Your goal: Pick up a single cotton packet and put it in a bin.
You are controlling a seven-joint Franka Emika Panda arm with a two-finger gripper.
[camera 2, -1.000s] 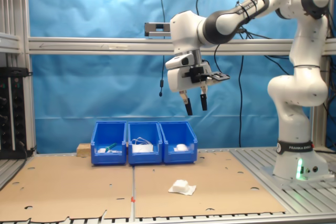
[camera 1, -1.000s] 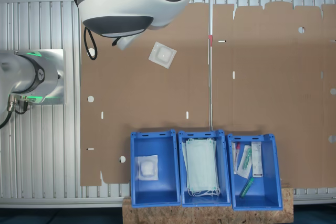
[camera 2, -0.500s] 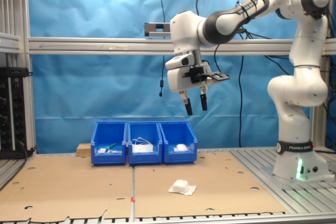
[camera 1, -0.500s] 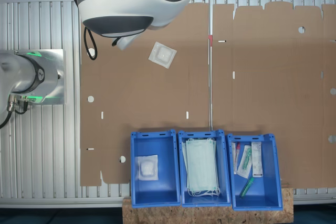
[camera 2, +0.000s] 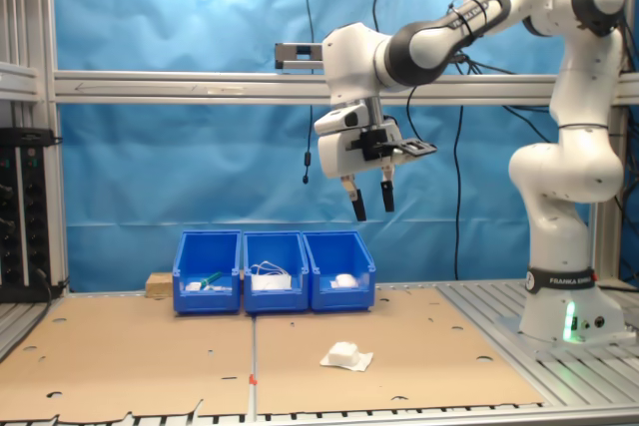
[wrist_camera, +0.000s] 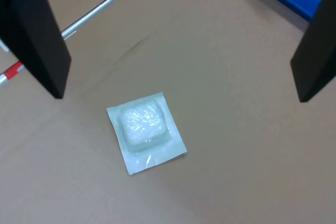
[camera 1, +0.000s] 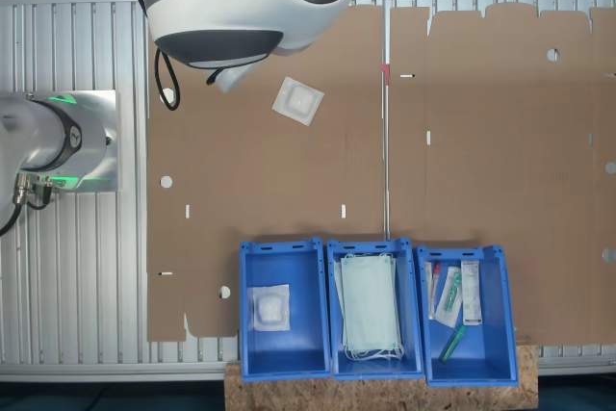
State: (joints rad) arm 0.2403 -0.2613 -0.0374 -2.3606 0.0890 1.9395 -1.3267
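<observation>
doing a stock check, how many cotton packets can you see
2. One cotton packet lies loose on the cardboard, below the raised gripper. The other packet sits in the blue bin at the first exterior view's left. Nothing suggests more hidden.

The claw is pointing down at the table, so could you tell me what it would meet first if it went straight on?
Probably the cotton packet on the cardboard; the open claw hangs high above it, though exact alignment is unclear.
</observation>
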